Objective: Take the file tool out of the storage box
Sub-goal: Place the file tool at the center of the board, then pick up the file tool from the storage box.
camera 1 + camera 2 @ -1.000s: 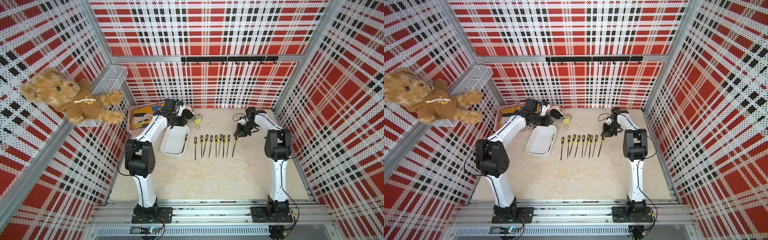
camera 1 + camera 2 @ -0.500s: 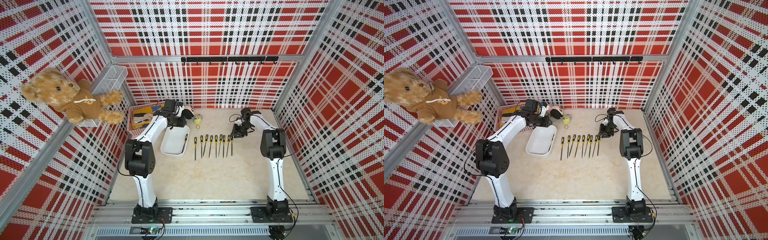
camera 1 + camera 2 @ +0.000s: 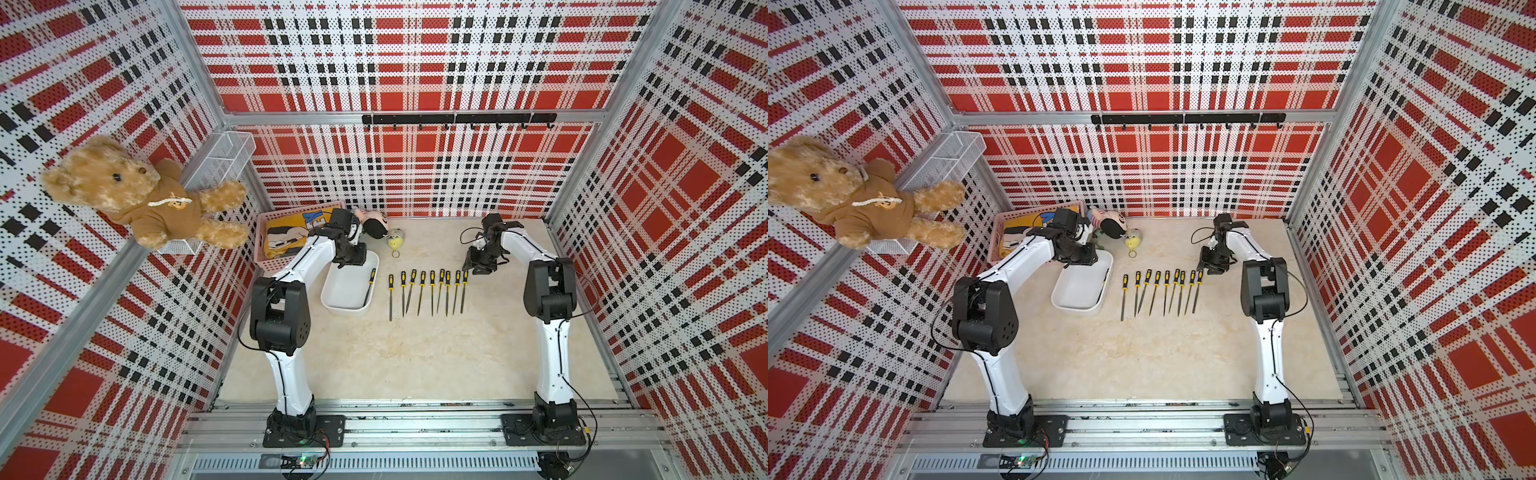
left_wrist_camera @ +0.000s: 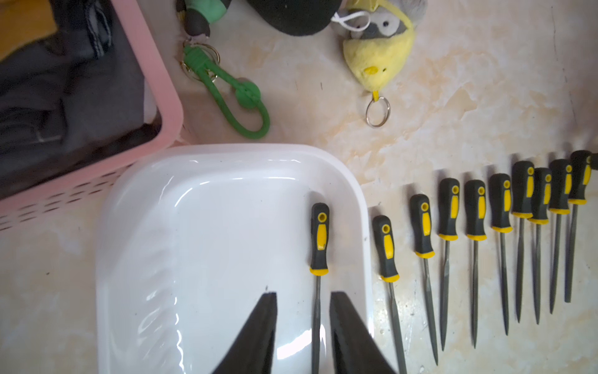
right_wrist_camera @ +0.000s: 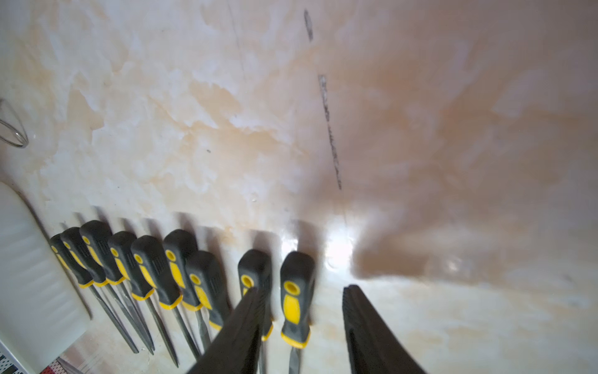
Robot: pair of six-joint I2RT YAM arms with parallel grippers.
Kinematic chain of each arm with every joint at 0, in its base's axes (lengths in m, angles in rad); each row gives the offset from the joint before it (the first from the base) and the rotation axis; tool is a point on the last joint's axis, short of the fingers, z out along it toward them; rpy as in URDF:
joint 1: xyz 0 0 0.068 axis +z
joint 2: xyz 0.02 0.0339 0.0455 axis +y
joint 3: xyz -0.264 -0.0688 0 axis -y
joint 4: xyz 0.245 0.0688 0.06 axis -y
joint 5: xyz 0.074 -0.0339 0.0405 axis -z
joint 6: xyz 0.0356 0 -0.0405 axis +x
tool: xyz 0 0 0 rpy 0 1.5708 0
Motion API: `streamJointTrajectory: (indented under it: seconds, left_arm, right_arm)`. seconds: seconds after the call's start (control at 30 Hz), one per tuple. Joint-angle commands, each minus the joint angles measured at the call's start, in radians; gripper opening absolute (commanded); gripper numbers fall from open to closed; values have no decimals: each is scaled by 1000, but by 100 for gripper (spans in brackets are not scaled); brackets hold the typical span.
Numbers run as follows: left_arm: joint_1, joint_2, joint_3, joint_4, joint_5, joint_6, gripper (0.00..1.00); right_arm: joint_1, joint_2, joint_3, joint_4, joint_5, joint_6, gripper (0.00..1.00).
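Note:
The white storage box [image 3: 347, 293] [image 3: 1077, 293] [image 4: 210, 243] lies left of a row of several black-and-yellow files [image 3: 428, 291] [image 3: 1163, 291] [image 4: 475, 210] [image 5: 145, 259] on the table. One file tool [image 3: 370, 286] [image 4: 319, 239] lies inside the box along its right wall. My left gripper [image 4: 303, 294] [image 3: 353, 259] hangs open over the box, its fingers either side of that file's shaft without touching it. My right gripper [image 5: 302, 288] [image 3: 471, 268] is open around the handle of the row's rightmost file [image 5: 296, 298] [image 3: 464, 286], which rests on the table.
A pink basket [image 3: 259, 232] [image 4: 155, 81] with clothes stands behind the box. A green keychain [image 4: 226, 81], a yellow chick keychain [image 3: 395, 241] [image 4: 378, 51] and a dark plush lie by the back wall. A teddy bear [image 3: 137, 195] and wire basket [image 3: 224, 153] hang on the left wall.
My right gripper carried a file left to the row's right end, laid it down and opened. The left gripper opened a little and moved down over the box.

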Motion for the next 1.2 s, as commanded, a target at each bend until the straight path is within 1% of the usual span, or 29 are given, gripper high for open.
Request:
streamJointTrajectory:
  seconds: [0.0,0.2,0.33,0.43,0.67,0.87,0.9,1.03,1.17]
  left_arm:
    - [2,42,-20,-8,-5,-7,35]
    - [-21,114,-26,-4,55,39,35]
    - [-30,154,-20,3,64,41,36]
    - [-41,177,-18,5,63,48,41]
    - [-60,223,-18,9,-9,43,50]
    - [-59,251,-24,10,-147,11,52]
    - [-60,255,-28,10,-161,8,51]
    - [-60,265,-43,11,-209,3,38]
    - [-60,268,-49,12,-222,3,14]
  right_arm:
    - [-24,-111,-35,60,30,27,48]
    - [-41,-153,-84,77,30,30,48]
    - [-41,-156,-102,83,26,30,48]
    - [-41,-158,-111,90,21,30,48]
    - [-41,-158,-121,98,9,30,48]
    - [-41,-165,-133,110,0,30,48]
    - [-41,-165,-136,112,-2,30,48]
    - [-41,-174,-143,122,-9,30,48]
    - [-41,-179,-144,133,-23,34,48]
